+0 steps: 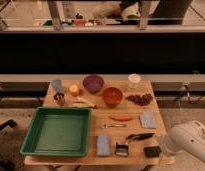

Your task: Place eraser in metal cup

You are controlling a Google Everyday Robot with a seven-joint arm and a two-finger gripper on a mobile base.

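The eraser (pixel 152 151) is a small black block lying near the table's front right corner. The metal cup (pixel 59 98) stands at the far left of the table, just behind the green tray (pixel 31 135) and in front of a pale blue cup (pixel 57 85). My white arm (pixel 188 142) comes in from the lower right, and its near end sits just right of the eraser. The gripper is hidden behind the arm's shell, open and holding nothing.
On the wooden table (pixel 101 116) are a purple bowl (pixel 93 83), an orange bowl (pixel 112 96), a white cup (pixel 134 80), an orange fruit (pixel 74 89), a banana (pixel 83 104), two blue-grey sponges (pixel 103 144) (pixel 147 119), a clip (pixel 122 148) and a black-handled tool (pixel 140 136).
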